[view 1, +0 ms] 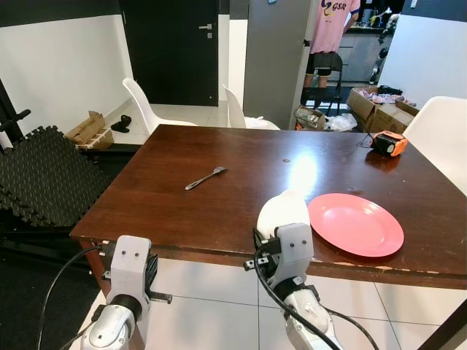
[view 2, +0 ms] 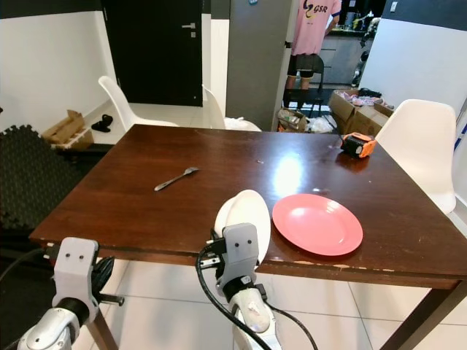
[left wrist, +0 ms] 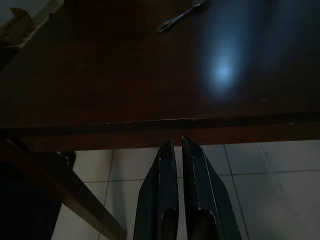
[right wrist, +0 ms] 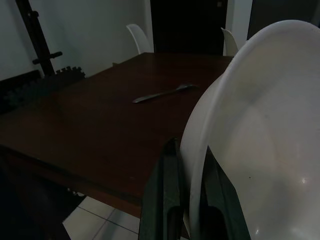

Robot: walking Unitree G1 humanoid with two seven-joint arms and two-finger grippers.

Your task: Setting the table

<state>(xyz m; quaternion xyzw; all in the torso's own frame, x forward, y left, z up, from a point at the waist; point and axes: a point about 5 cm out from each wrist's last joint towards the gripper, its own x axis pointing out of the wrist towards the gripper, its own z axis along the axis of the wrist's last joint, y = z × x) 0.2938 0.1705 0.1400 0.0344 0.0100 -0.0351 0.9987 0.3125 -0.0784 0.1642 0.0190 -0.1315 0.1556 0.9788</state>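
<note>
The brown wooden desk (view 1: 219, 189) spans the frame centre. The pink plate (view 1: 355, 223) lies at lower right, touching the desk. The right tool (right wrist: 189, 165) at lower centre clamps the rim of a white bowl (view 1: 282, 211), held on edge just left of the plate. A metal fork (view 1: 206, 178) lies centre-left. The left tool (left wrist: 178, 150), at lower left below the desk edge, has fingers nearly together.

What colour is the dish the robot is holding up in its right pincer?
White. The dish, clamped by its rim in the right pincer, shows best in the right wrist view.
</note>
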